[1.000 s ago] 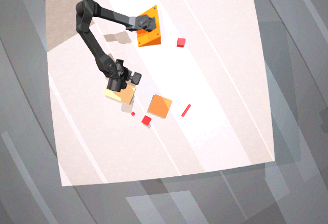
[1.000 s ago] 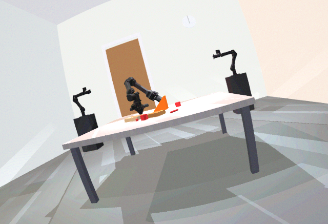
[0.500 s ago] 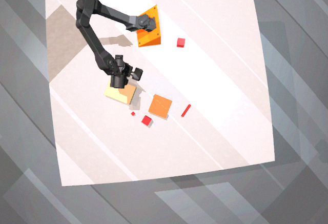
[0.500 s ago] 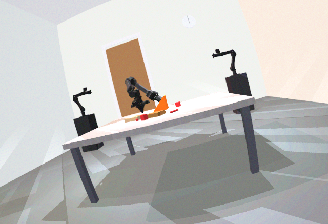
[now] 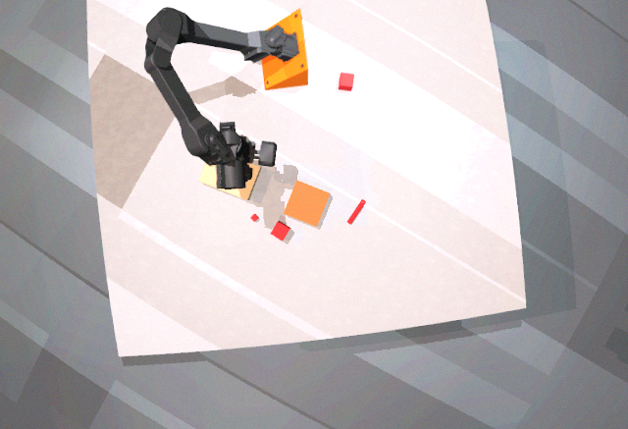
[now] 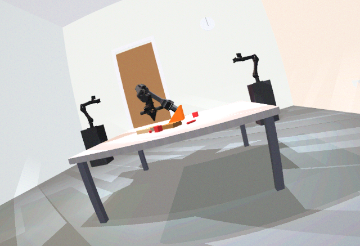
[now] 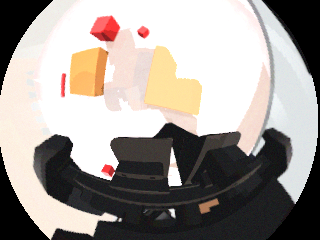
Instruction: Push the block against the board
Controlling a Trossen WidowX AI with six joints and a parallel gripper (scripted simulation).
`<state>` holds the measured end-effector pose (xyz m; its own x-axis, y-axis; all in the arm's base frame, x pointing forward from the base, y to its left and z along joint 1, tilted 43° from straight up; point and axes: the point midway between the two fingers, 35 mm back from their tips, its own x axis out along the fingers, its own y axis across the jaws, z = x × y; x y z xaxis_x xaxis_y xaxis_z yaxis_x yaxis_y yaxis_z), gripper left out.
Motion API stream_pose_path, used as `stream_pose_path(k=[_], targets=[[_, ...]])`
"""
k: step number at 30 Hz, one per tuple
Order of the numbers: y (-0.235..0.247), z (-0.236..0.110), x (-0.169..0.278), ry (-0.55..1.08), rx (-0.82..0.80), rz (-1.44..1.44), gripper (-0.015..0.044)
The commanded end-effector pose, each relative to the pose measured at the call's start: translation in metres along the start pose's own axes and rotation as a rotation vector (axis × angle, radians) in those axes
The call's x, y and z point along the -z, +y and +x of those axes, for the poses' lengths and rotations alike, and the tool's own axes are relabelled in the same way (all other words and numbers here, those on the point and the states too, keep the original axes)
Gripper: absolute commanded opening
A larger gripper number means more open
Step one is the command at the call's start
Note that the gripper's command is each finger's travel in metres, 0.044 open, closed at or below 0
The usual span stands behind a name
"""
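One gripper (image 5: 237, 173), shut and empty, sits over the pale board (image 5: 210, 177), apart from the orange block (image 5: 306, 203) mid-surface.

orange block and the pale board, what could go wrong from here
The shut hand sits over the pale board, with a gap to the orange block. An off-centre push may turn the board, so no edge ends even. The red cube near the block's corner could snag.
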<state>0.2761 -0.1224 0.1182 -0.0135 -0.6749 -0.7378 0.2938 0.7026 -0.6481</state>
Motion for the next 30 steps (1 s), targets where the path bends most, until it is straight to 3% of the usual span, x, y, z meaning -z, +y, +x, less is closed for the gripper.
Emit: stream_pose_path(k=[1, 15, 30], targets=[[0.014, -0.006, -0.021, -0.008, -0.011, -0.108, 0.0000], [0.089, -0.013, -0.087, -0.010, -0.016, -0.560, 0.0000], [0.200, -0.007, -0.125, -0.013, -0.008, -1.060, 0.0000]])
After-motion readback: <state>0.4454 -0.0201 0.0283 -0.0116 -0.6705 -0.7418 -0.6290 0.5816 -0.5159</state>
